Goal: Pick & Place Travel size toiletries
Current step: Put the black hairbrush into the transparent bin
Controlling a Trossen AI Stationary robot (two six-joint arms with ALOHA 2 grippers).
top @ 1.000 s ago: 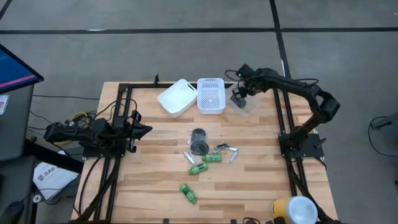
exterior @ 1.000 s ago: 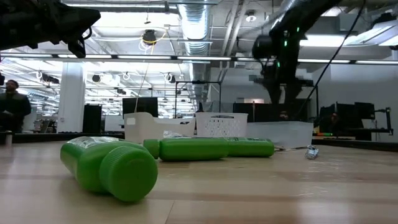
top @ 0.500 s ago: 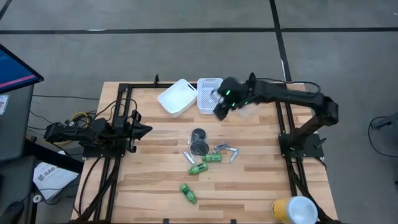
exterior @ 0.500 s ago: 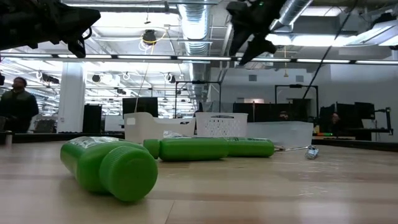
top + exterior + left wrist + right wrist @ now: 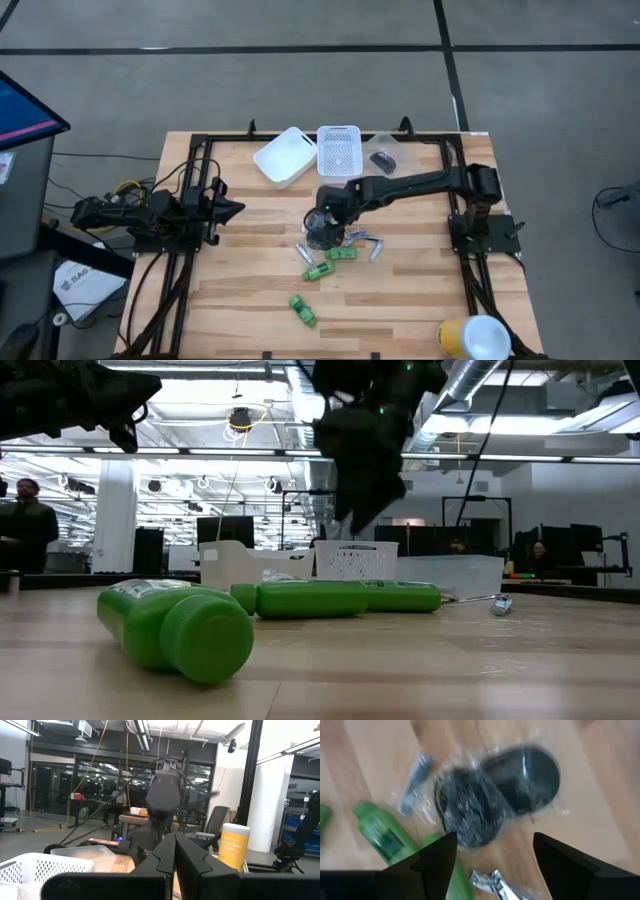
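Note:
Two flat black pots [image 5: 470,812] [image 5: 525,777], wrapped in clear film, lie side by side on the table's middle [image 5: 320,228]. My right gripper [image 5: 495,840] [image 5: 325,212] hangs open just above them, touching nothing. Green bottles [image 5: 318,270] [image 5: 343,255] [image 5: 302,310] lie on their sides nearer the near edge. Silvery tubes [image 5: 366,240] [image 5: 303,250] lie beside the pots. In the low view the right gripper [image 5: 360,455] is above the bottles [image 5: 180,625] [image 5: 335,598]. My left gripper [image 5: 175,845] [image 5: 235,208] waits shut at the table's left edge.
Along the far edge stand a tilted white bin [image 5: 285,155], a white perforated basket [image 5: 338,152] and a clear tub [image 5: 392,165] with a dark item [image 5: 382,158] inside. A yellow-and-white canister [image 5: 478,338] is on the table by the near right corner. A person [image 5: 25,525] is far behind.
My right arm has swung from over the clear tub at the far edge toward the table's middle and come down, so that its gripper now hangs over the black pots. The toiletries on the table have stayed where they were.

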